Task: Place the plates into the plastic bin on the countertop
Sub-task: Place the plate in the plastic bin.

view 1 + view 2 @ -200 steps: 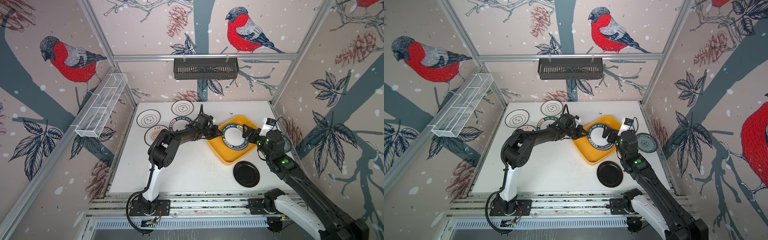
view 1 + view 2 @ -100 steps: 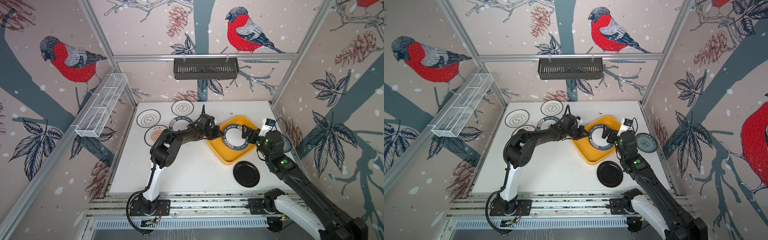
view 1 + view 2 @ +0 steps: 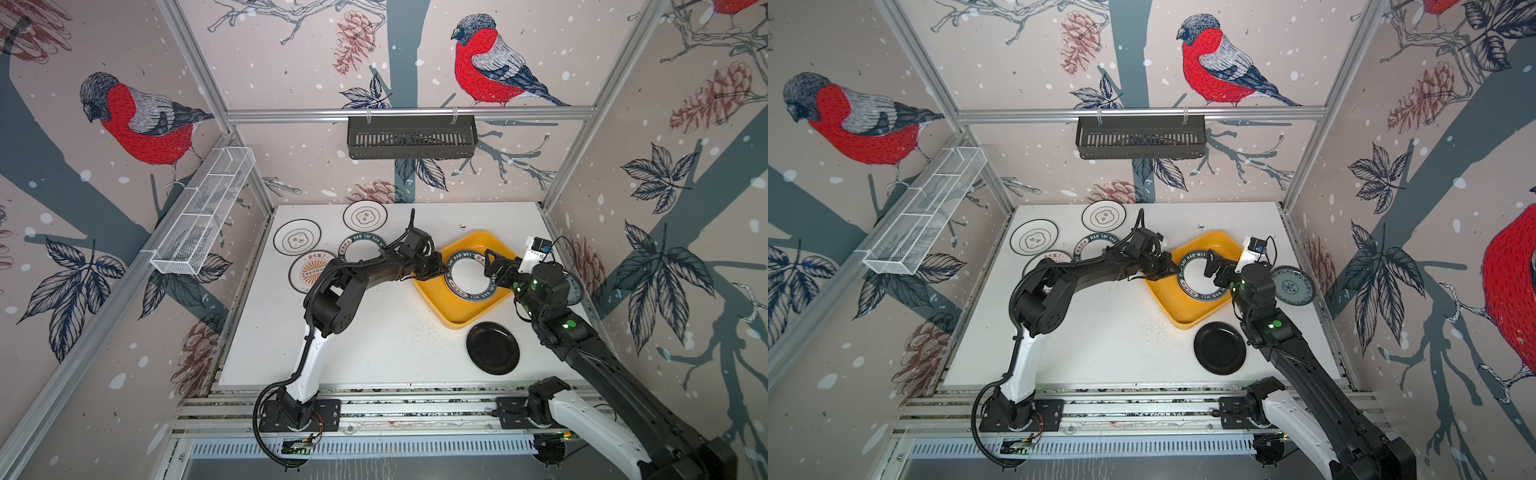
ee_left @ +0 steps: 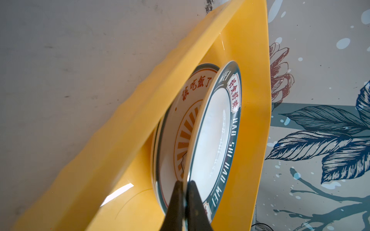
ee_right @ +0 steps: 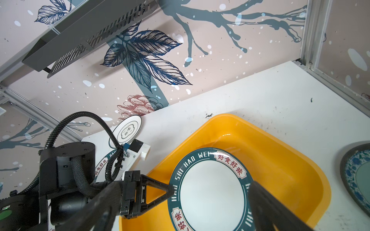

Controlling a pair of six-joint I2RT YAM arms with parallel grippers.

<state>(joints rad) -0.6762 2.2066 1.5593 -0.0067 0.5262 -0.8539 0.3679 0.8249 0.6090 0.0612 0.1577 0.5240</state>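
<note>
My left gripper (image 3: 440, 270) (image 4: 185, 183) is shut on the rim of a dark lettered-rim plate (image 3: 471, 274) (image 4: 212, 136). It holds the plate tilted inside the yellow plastic bin (image 3: 461, 318) (image 3: 1183, 316). In the left wrist view an orange sunburst plate (image 4: 180, 140) lies in the bin under the held one. My right gripper (image 3: 489, 266) (image 5: 185, 184) stands open over the held plate's right side; the right wrist view shows the plate (image 5: 210, 192) in line with its fingers, and contact cannot be told. The left gripper (image 5: 170, 190) pinches the left rim.
On the white countertop (image 3: 374, 332) lie a black plate (image 3: 493, 348), a blue-green plate (image 3: 1292, 286), two flower-outline plates (image 3: 297, 237) (image 3: 365, 216), a sunburst plate (image 3: 311, 270) and a lettered plate (image 3: 361, 249). A black basket (image 3: 411, 137) and a wire rack (image 3: 203, 212) hang on the walls.
</note>
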